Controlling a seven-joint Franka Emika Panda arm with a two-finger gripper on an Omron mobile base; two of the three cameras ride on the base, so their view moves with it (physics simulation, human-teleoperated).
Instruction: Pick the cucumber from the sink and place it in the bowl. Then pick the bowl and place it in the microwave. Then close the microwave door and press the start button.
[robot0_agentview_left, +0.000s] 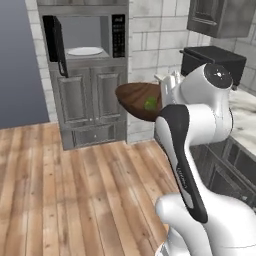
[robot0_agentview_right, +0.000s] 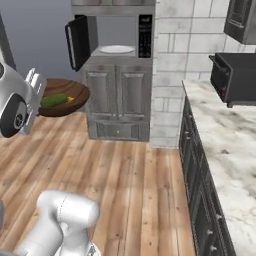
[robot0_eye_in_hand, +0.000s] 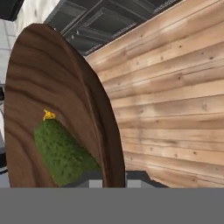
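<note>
The dark brown wooden bowl (robot0_agentview_left: 134, 100) (robot0_agentview_right: 64, 93) (robot0_eye_in_hand: 52, 96) hangs in the air over the wood floor, tilted, with the green cucumber (robot0_agentview_left: 151, 103) (robot0_agentview_right: 54, 100) (robot0_eye_in_hand: 63, 151) lying inside it. My gripper (robot0_agentview_left: 164, 92) (robot0_agentview_right: 38, 89) (robot0_eye_in_hand: 114, 180) is shut on the bowl's rim, one finger on each side of the wall. Ahead stands the black microwave (robot0_agentview_left: 117, 35) (robot0_agentview_right: 145, 35), its door (robot0_agentview_left: 55, 42) (robot0_agentview_right: 77, 41) swung open to the left and the white turntable plate (robot0_agentview_left: 85, 51) (robot0_agentview_right: 117, 49) showing inside. The sink is out of view.
Grey cabinets (robot0_agentview_left: 90, 105) (robot0_agentview_right: 120, 100) sit under the microwave. A marble counter (robot0_agentview_right: 225, 140) (robot0_agentview_left: 245, 115) runs along the right with a black toaster oven (robot0_agentview_right: 235, 75) (robot0_agentview_left: 212, 57) on it. Open wood floor (robot0_agentview_left: 75, 190) (robot0_agentview_right: 140, 190) lies between me and the microwave.
</note>
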